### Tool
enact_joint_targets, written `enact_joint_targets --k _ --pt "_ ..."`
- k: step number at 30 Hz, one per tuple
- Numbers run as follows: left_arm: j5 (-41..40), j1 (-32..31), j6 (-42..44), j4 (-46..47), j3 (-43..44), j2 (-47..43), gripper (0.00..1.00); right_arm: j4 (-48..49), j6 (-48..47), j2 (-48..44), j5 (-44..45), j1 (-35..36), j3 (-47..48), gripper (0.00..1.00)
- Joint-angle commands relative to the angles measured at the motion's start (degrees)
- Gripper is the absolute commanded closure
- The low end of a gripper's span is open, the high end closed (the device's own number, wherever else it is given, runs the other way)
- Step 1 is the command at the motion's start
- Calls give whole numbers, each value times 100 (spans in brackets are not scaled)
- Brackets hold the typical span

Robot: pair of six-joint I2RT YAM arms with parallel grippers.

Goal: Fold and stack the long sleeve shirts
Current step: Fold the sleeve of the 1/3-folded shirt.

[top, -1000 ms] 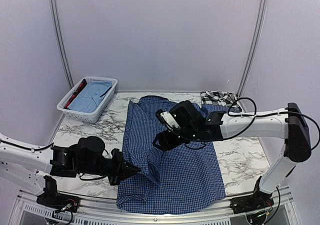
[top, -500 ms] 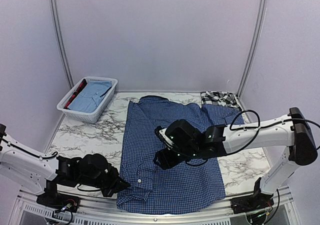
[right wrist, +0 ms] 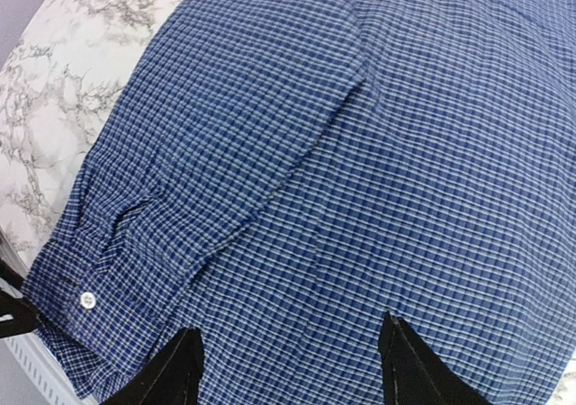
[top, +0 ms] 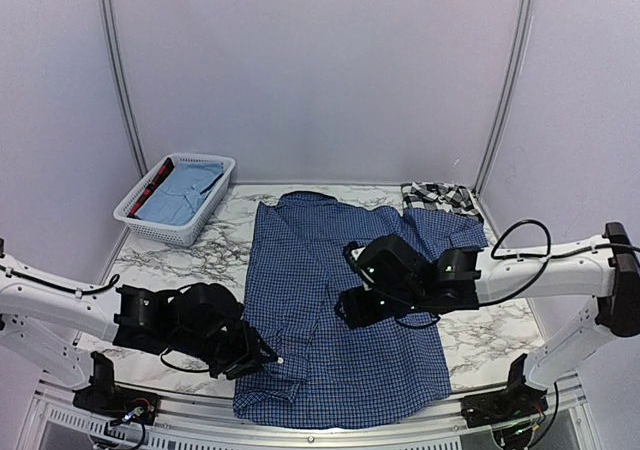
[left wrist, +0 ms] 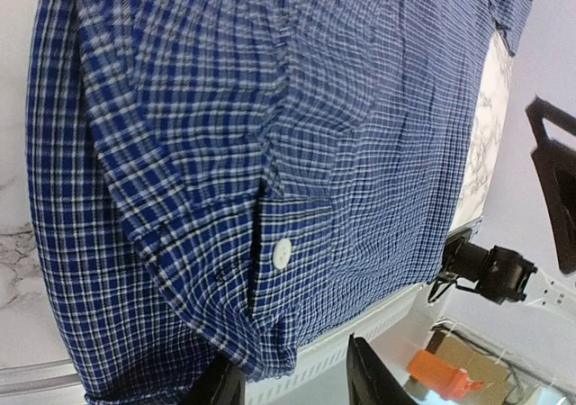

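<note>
Cloth: likely light, limp, quick to bunch; pinch dark blue shirt [top: 300, 270] at buttoned cuff [left wrist: 270, 328] just ahead of parted left fingers [left wrist: 364, 380]; right fingers [right wrist: 402, 362] spread, empty.

The larger shirt [top: 345, 320] is dark blue, crossed by a fine check of white and paler blue lines, and its button [left wrist: 283, 252] is white. The smaller shirt [top: 438, 195] is black-and-white plaid. The worktop [top: 190, 260] is white marble with grey veining. The slatted basket [top: 165, 228] is white; in it lie a light blue cloth [top: 182, 192] and a red-and-dark item [top: 152, 182]. The left arm [top: 50, 305] and the right arm [top: 545, 260] are white with black wrist housings and black jaws
</note>
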Motion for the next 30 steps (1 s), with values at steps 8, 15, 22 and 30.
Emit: enact_joint_targets --k 8,15,22,30 --pt "-697 -223 2159 -2274 1658 582 75 -425 268 -1443 338 -1323 -981 38" --pt "-736 -470 1939 -2344 1508 670 78 -449 198 -1681 217 -1598 -1241 38" --pt "-838 -526 2433 -2306 1725 583 74 -435 38 -1797 193 -2246 -1412 38" --pt "-1039 -386 3841 -2285 3543 2069 73 -264 -176 -2136 -265 -3418 -1700 39"
